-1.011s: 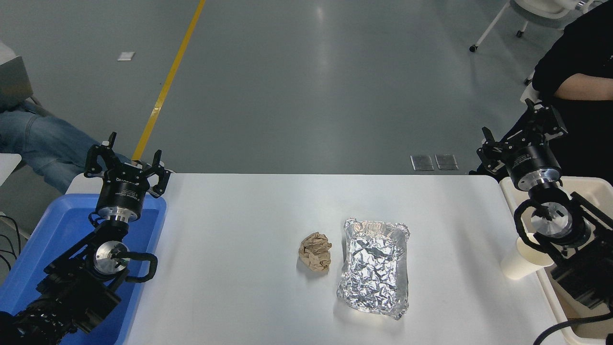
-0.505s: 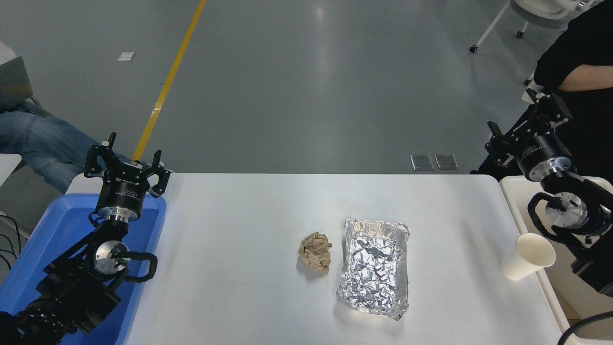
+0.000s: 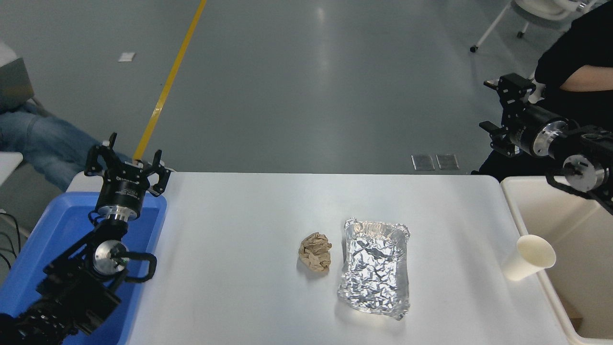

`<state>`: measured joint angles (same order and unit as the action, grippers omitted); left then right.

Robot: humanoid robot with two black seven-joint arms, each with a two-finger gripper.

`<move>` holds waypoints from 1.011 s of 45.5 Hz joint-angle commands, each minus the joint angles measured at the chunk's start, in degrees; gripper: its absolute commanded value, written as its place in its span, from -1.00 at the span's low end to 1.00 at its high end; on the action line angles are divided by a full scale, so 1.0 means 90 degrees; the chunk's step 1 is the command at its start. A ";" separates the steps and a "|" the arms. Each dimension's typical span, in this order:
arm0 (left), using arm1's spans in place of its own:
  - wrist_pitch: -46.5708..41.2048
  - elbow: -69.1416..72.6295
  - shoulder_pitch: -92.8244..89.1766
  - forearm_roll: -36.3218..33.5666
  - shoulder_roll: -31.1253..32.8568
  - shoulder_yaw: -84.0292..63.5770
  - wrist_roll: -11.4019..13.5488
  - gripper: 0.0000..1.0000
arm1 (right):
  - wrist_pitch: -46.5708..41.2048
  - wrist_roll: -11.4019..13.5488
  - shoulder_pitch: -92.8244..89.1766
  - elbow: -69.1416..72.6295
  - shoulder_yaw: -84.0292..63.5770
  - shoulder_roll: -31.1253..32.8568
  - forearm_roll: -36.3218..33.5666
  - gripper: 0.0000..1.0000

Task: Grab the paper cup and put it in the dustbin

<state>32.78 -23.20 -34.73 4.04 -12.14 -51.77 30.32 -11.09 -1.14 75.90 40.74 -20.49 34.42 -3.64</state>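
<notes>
Against the dustbin's (image 3: 530, 225) near-left rim leans the paper cup (image 3: 529, 258), tilted on the table (image 3: 249, 230). Above the dustbin's far end hangs the right gripper (image 3: 502, 108), fingers spread wide, empty. Far left, the left gripper (image 3: 127, 160) is likewise spread.

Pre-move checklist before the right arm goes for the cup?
1. Paper cup in view, tilted at the table's right edge against the dustbin rim: ok.
2. Right claw open and empty: ok.
3. Right claw near the cup: not ok, raised far behind it.
4. Dustbin opening unobstructed: ok.
5. Person's arm close behind the right claw: not ok.
6. Left claw parked over the blue tray: ok.
</notes>
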 commanded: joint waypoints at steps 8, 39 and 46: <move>0.0000 0.0000 0.0001 0.0000 0.0001 0.0000 0.0000 0.98 | -0.1599 0.0537 0.3069 0.1234 -0.4744 -0.0504 0.0334 1.00; 0.0000 0.0000 0.0001 0.0000 0.0001 0.0000 0.0000 0.98 | -0.3767 0.0527 0.6507 0.5023 -0.5965 -0.0260 0.1371 1.00; 0.0000 0.0000 0.0001 0.0000 0.0001 0.0000 0.0000 0.98 | -0.3767 0.0527 0.6615 0.5191 -0.6092 -0.0250 0.1410 1.00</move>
<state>32.78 -23.20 -34.72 4.04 -12.13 -51.77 30.32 -43.73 3.57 129.93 80.58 -71.57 32.00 8.17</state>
